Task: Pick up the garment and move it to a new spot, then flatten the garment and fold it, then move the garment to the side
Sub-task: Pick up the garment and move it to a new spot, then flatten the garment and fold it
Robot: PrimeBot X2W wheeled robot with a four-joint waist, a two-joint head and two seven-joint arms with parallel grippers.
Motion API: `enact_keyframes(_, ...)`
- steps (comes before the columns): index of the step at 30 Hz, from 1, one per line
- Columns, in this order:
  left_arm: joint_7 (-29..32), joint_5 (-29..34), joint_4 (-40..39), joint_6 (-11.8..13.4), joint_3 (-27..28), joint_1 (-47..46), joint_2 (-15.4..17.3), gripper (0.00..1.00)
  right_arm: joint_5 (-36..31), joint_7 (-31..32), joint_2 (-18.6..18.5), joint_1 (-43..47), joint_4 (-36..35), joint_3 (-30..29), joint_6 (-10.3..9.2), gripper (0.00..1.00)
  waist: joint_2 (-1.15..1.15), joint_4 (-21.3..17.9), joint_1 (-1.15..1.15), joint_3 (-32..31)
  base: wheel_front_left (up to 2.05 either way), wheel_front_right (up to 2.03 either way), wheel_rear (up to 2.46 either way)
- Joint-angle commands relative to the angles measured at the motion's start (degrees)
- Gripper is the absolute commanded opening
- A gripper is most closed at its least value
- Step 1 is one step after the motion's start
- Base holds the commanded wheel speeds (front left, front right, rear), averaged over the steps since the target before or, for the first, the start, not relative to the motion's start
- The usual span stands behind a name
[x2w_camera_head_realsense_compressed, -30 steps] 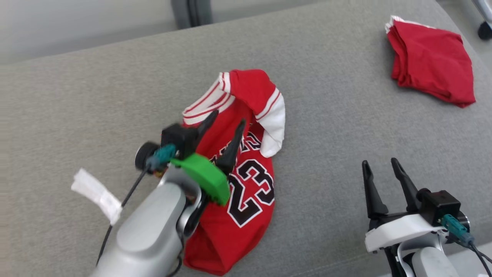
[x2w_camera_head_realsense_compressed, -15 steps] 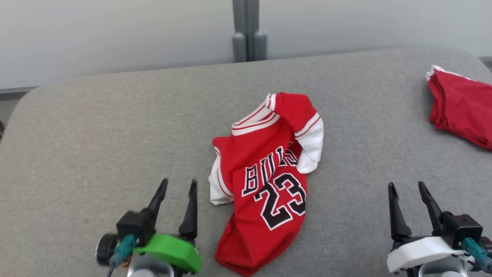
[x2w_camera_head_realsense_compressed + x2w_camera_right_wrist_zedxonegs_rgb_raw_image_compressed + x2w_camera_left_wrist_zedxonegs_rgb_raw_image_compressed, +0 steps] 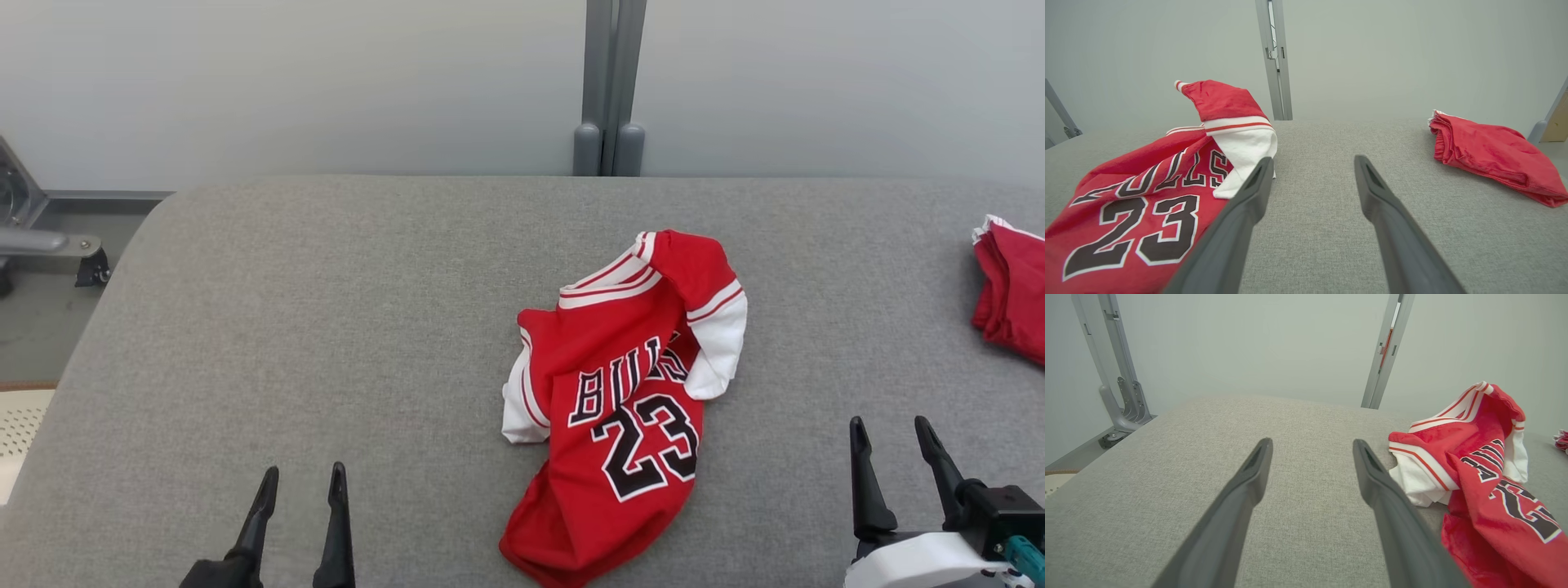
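Now that the left gripper (image 3: 304,468) has backed off the jersey (image 3: 629,392), nothing is being held. A second ago it hung right over the chest print. It now sits low at the near left, fingers spread and empty, well clear of the cloth. The head camera swung too, so the frame shift isn't the jersey moving.

The jersey is the same crumpled heap, right of centre on the grey padded table (image 3: 326,327), with the collar and a white-trimmed sleeve bunched at the far end and the "23" face up. The right gripper (image 3: 888,423) is at the near right, also spread and empty. A folded red pile (image 3: 1012,302) lies apart at the right edge.

My read: the relocation drop is done and flattening comes next, likely needing both arms on the hem and shoulders.
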Motion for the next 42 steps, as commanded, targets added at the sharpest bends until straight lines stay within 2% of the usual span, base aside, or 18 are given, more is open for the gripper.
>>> enact_keyframes(1, -0.2, 1.2, 0.0, -0.9, 1.1, 1.4, -0.4, 1.0, -0.3, -0.2, -0.2, 0.7, 0.2, 0.0, -0.09, 1.0, 0.0, 0.4, 0.0, -0.6, 0.0, 0.0, 0.0)
enact_keyframes(6, -0.2, 3.6, 0.5, -4.1, 5.0, 3.5, -2.2, 1.0, 0.0, -0.2, -0.2, 1.3, 0.6, 0.1, -0.09, 1.0, 0.0, 0.2, 0.0, -0.8, 0.0, 0.0, 0.0)
enact_keyframes(10, -0.2, 4.5, 0.8, -5.4, 6.1, 3.7, -2.6, 1.0, 0.0, -0.2, -0.2, 1.5, 0.8, 0.5, -0.09, 1.0, 0.0, 0.3, 0.0, -0.6, 0.0, 0.0, 0.0)
enact_keyframes(24, -0.2, 4.1, 1.2, -6.7, 5.1, 1.7, -2.8, 1.0, 0.1, -0.2, -0.2, 0.4, 1.4, 2.1, -0.09, 1.0, 0.0, -0.5, 0.0, 0.0, 0.0, 0.0, 0.0)
enact_keyframes(28, -0.2, 2.8, 2.4, -7.2, 1.5, -0.1, -2.8, 1.0, 0.0, -0.2, -0.2, -0.2, 1.4, 2.5, -0.09, 1.0, 0.0, -1.4, 0.0, 0.6, 0.0, 0.0, 0.0)
enact_keyframes(31, -0.1, 1.1, 4.9, -7.8, -3.2, -2.2, -2.8, 1.0, -0.1, -0.2, -0.2, -0.8, 1.4, 3.1, -0.09, 1.0, 0.0, -2.4, 0.0, 1.2, 0.0, 0.0, 0.0)
enact_keyframes(37, 2.3, -6.7, 13.1, -8.5, -13.3, -9.8, -2.7, 1.0, -0.1, -0.2, -0.2, -1.9, 1.1, 4.1, -0.09, 1.0, 0.0, -5.1, 0.0, 3.3, 0.0, 0.0, 0.0)
enact_keyframes(42, 4.6, -11.8, 18.7, -8.5, -17.8, -16.0, -2.7, 1.0, -0.1, -0.2, -0.2, -2.9, 1.0, 4.6, -0.09, 1.0, 0.0, -7.7, 0.0, 5.7, 0.0, 0.0, 0.0)
